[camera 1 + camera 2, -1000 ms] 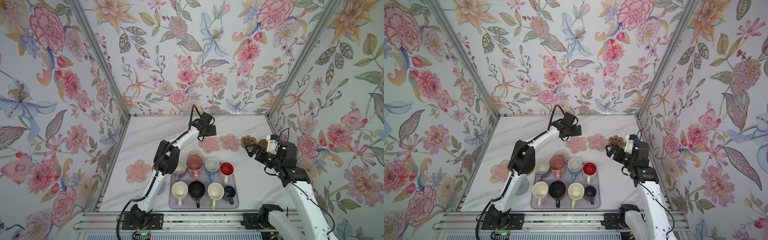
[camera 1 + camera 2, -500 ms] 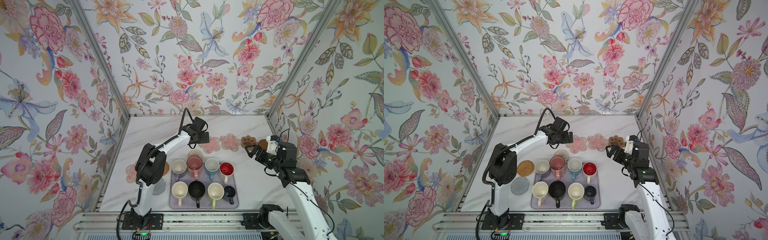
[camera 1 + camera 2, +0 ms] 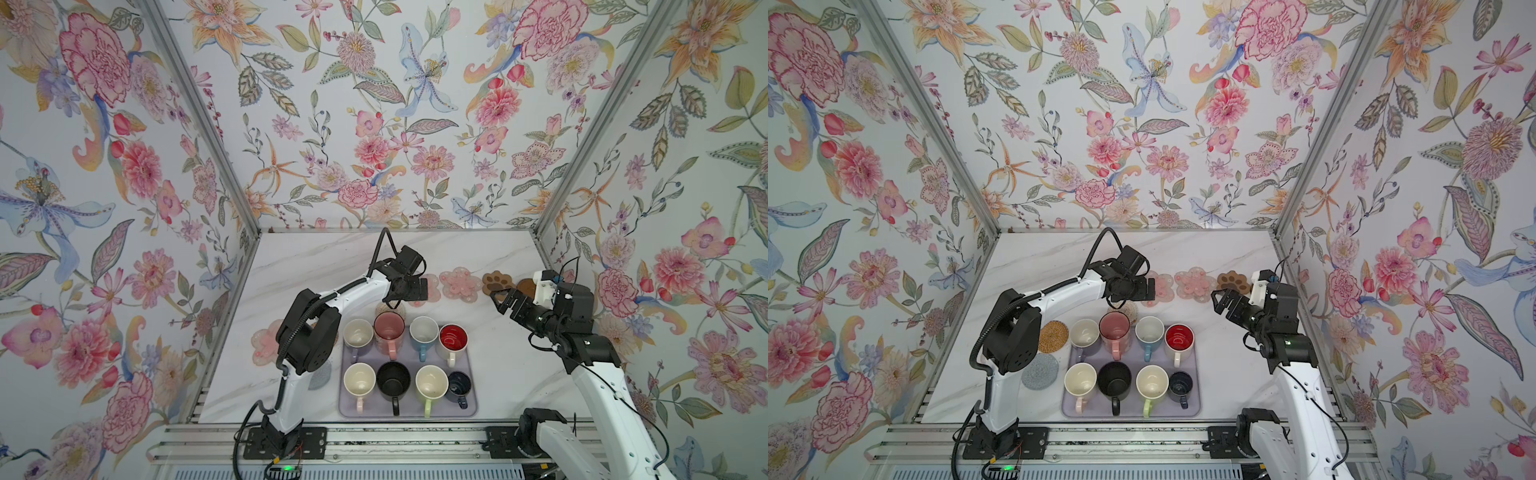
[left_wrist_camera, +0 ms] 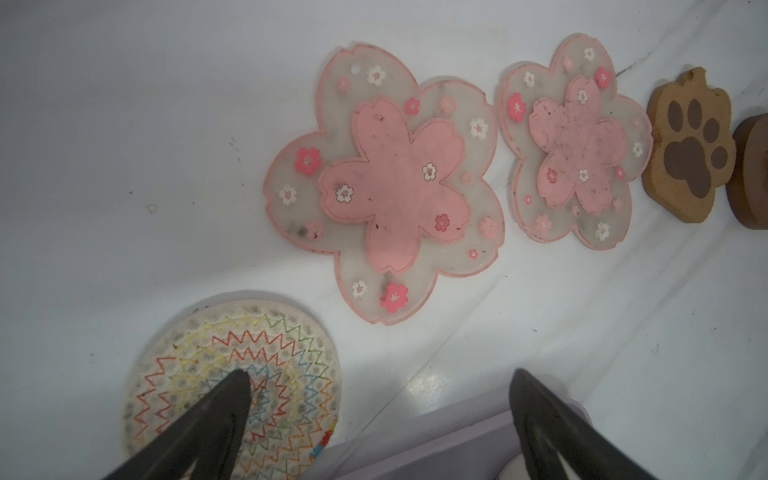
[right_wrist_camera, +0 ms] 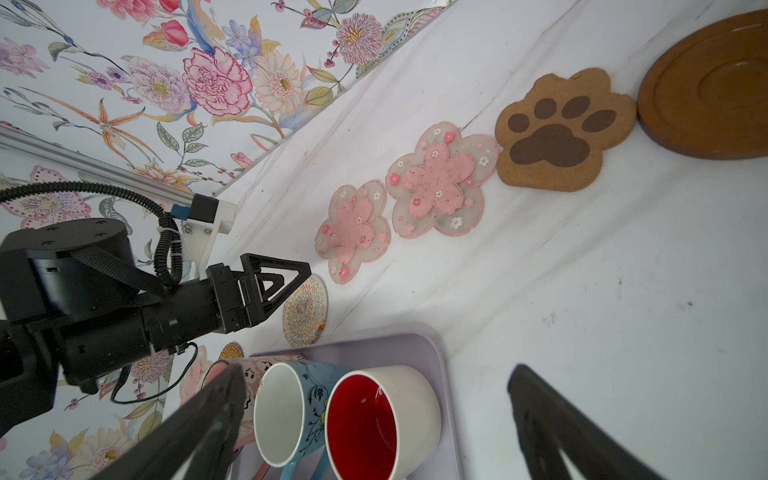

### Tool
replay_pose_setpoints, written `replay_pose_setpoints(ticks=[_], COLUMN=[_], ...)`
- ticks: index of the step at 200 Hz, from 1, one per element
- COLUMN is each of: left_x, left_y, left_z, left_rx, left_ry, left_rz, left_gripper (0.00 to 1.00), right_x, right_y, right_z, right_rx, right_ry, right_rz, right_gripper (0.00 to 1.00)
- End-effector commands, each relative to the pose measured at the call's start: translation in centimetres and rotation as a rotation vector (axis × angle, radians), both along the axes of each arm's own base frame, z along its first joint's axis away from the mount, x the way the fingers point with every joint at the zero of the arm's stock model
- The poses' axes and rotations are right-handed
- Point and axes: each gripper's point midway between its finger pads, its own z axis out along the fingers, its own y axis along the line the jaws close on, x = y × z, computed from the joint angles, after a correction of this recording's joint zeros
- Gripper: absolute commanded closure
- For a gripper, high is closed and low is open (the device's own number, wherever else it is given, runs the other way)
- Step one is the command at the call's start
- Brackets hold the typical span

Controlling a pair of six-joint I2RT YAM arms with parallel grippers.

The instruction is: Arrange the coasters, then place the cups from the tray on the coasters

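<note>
Several cups stand on the lavender tray (image 3: 472,376), among them the pink cup (image 3: 389,326) and the red-lined white cup (image 5: 380,419). Two pink flower coasters (image 4: 386,183), a brown paw coaster (image 4: 688,145) and a brown disc coaster (image 5: 706,87) lie in a row beyond the tray. A third flower coaster (image 3: 262,347), a tan rattan coaster (image 3: 1053,336) and a grey knitted coaster (image 3: 1040,371) lie left of the tray. My left gripper (image 4: 380,380) hangs open over the beige woven coaster (image 4: 249,345) at the tray's far edge. My right gripper (image 5: 376,370) is open and empty, near the paw coaster.
The marble table (image 3: 316,257) is boxed in by flowered walls (image 3: 374,124) at the back and both sides. My left arm's elbow (image 3: 307,338) stands over the coasters left of the tray. A metal rail (image 3: 374,446) runs along the front edge.
My left gripper has come down and nearer, from over the far table to the beige coaster by the tray's far edge, and its elbow has swung left. The right arm has not moved.
</note>
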Motion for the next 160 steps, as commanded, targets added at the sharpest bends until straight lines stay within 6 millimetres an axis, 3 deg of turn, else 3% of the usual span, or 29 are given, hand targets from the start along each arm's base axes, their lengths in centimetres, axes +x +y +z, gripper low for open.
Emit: replay_pose_setpoints(ticks=[1, 160], left_x=[-1.2, -1.9], left_y=[-0.3, -0.4], left_z=[-1.8, -5.7], left_rx=[0.011, 0.031], left_ry=[0.054, 0.124], left_rz=[-0.003, 0.017], left_gripper=[0.01, 0.01], right_x=[0.3, 0.3], right_y=[0.1, 0.1], right_z=[1.4, 1.3], right_rx=[0.018, 0.026], right_ry=[-0.020, -0.020], right_rz=[-0.001, -0.005], right_gripper=[0.01, 0.01])
